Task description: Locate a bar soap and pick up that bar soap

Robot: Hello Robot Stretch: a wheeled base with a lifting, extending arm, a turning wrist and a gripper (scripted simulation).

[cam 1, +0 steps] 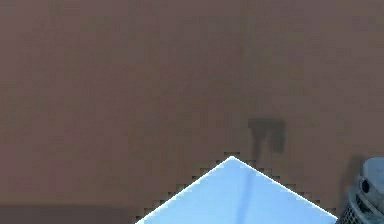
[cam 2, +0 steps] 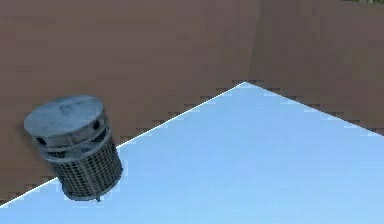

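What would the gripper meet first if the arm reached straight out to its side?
Probably nothing over the pale blue surface until the brown wall; the grey slatted basket stands off that line. Depth is unclear.

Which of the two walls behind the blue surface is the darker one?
The right wall in the arm side view; the left wall is a lighter brown.

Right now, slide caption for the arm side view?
Grey mesh canister on a pale blue surface, brown walls behind.
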